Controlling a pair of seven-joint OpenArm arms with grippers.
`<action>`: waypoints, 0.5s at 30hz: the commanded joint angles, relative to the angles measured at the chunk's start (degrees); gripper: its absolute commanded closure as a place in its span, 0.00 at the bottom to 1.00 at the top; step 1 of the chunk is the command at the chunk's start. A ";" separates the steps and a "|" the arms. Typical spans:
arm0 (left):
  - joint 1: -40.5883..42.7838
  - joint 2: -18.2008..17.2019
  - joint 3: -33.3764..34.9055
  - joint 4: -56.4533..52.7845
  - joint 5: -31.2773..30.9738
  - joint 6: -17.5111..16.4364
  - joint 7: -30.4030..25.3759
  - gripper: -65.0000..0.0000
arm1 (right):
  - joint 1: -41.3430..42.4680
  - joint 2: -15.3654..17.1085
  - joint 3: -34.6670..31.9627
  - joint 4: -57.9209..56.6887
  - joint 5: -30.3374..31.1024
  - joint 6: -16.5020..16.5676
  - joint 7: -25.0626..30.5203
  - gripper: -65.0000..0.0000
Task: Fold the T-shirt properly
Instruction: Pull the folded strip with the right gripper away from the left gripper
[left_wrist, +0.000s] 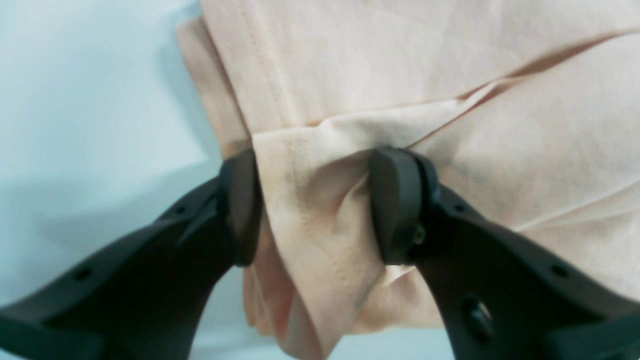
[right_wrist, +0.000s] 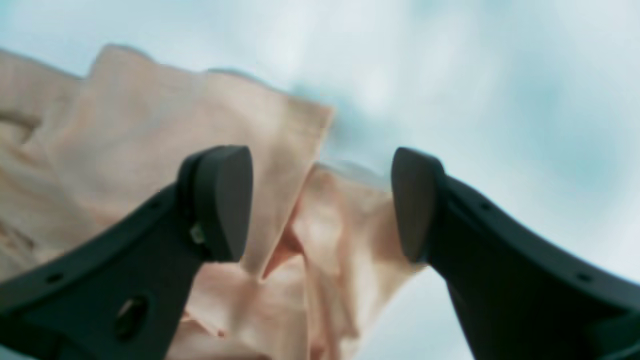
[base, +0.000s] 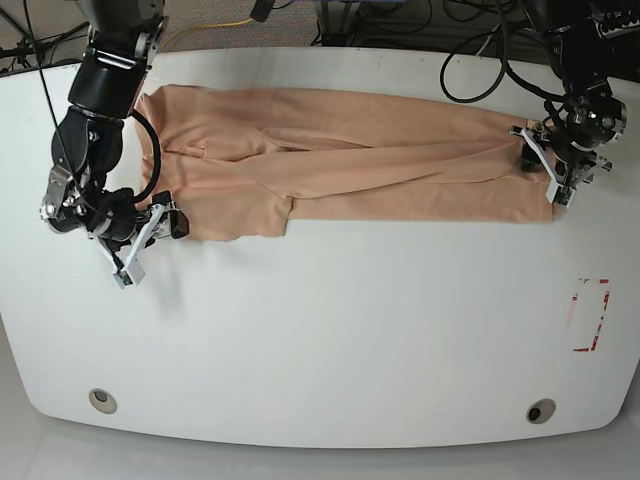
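Note:
The peach T-shirt (base: 330, 165) lies stretched in a long folded band across the far half of the white table (base: 330, 330). At its right end my left gripper (base: 548, 170) stands part open over a bunched fold of the cloth; in the left wrist view the T-shirt (left_wrist: 400, 65) is seen between both pads of the left gripper (left_wrist: 312, 205). At the band's near-left corner my right gripper (base: 150, 235) stands open. In the right wrist view a loose corner of the T-shirt (right_wrist: 125, 130) lies beneath the spread fingers of the right gripper (right_wrist: 320, 205).
A red-outlined rectangle (base: 590, 315) is marked near the table's right edge. Two round holes (base: 101, 400) (base: 540, 411) sit along the front edge. Cables (base: 480, 70) trail over the table's back edge.

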 joint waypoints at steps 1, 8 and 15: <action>0.71 -0.01 0.30 -0.35 2.71 -0.52 3.96 0.52 | 3.65 1.38 -1.18 -2.69 -1.20 0.01 1.65 0.36; 0.88 -0.10 0.12 -0.35 2.71 -0.52 3.96 0.52 | 5.06 -0.11 -1.44 -9.28 -3.75 0.01 6.14 0.36; 1.50 -0.01 -0.41 -0.35 2.71 -0.52 3.61 0.52 | 4.71 -2.84 -1.44 -9.98 -4.10 0.01 6.31 0.37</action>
